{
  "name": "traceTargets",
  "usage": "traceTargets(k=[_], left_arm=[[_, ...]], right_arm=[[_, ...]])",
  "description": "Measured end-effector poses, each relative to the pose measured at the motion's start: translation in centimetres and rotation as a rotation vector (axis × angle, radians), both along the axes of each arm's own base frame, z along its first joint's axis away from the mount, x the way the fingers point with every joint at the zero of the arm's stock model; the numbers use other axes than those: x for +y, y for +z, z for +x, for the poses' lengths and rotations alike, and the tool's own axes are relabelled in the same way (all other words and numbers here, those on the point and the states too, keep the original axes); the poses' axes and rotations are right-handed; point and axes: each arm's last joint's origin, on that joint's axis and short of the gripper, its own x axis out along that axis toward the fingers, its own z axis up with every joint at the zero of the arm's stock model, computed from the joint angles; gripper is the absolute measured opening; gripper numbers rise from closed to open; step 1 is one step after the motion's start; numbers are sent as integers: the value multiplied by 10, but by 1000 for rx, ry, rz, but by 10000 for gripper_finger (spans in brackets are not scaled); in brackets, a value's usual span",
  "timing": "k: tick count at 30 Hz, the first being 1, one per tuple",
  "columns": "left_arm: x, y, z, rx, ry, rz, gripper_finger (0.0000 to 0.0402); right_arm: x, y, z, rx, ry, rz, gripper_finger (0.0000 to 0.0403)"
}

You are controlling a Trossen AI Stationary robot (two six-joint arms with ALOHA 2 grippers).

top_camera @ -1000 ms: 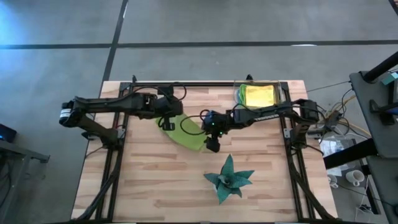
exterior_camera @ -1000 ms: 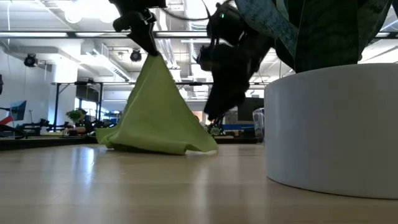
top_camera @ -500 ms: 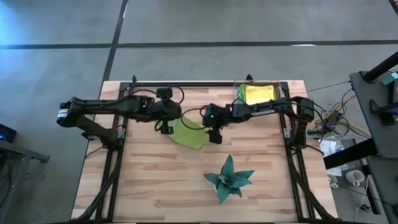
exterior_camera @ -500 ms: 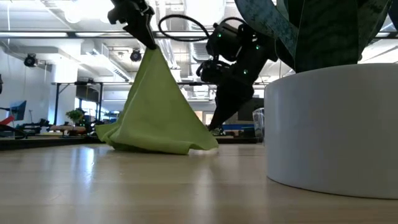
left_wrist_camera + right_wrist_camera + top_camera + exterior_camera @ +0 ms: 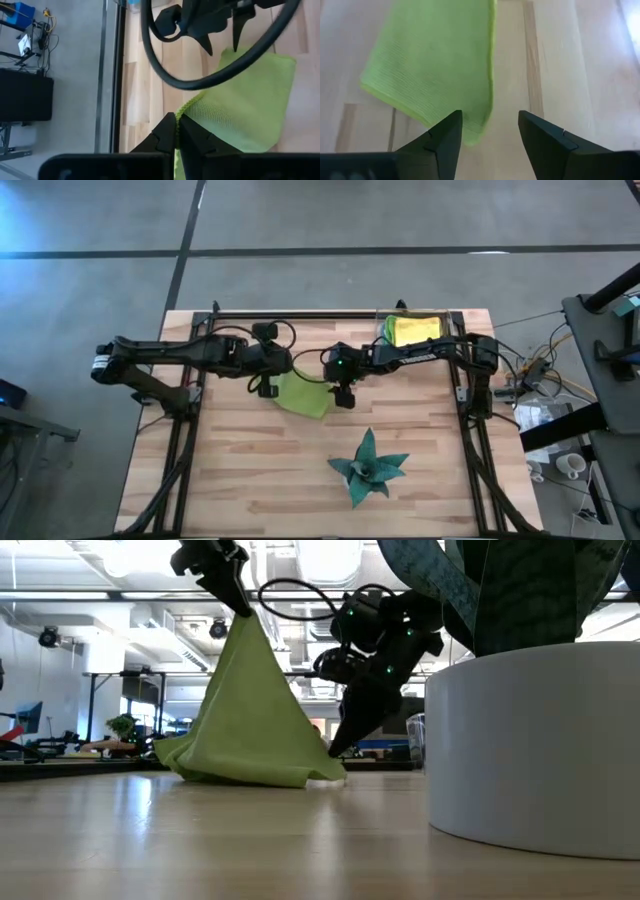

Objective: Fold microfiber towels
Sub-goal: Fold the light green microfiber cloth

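Observation:
A lime green towel stands like a tent near the table's middle, with my left gripper shut on its raised top. Its lower edge rests on the wood. My right gripper is open and low beside the towel's right lower corner; in the right wrist view that corner lies between the two fingers, apart from them. In the high view my right gripper sits just right of the cloth. A yellow towel lies at the far right. My left gripper pinches the towel's raised top between its two shut fingers, at an edge of the cloth. The fingers slant down from the table's left side. The towel hangs below them and spreads out, its lower edge on the table.
A teal spiky plant in a white pot stands toward the near edge, right of centre. The yellow towel tops a small pile with a green edge. Black frame rails run along the table's far edge and sides.
My right gripper has gone toward the far edge and down, closing on the green towel's right lower corner, and has rolled about its own axis. The towel stays held up by its top.

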Motion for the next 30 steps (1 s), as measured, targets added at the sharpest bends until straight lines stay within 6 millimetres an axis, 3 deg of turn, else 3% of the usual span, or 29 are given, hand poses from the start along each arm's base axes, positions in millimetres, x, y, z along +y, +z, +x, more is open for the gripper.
traceTargets(k=[10,16,20,24,30], left_arm=[[-1,1,0,-8,-3,-3,0],[-1,0,0,-1,-2,-3,0],[-1,-1,-1,8,-2,-2,0],[-1,-1,-1,14,-1,-2,0],[2,-1,-2,8,42,19,0]], right_arm=[[-2,-25,3,40,45,90,189],[-2,-30,4,50,13,121,147],[-1,-20,-3,87,-22,86,89],[-1,6,-8,41,0,30,24],[1,35,-17,30,-16,-1,10]])
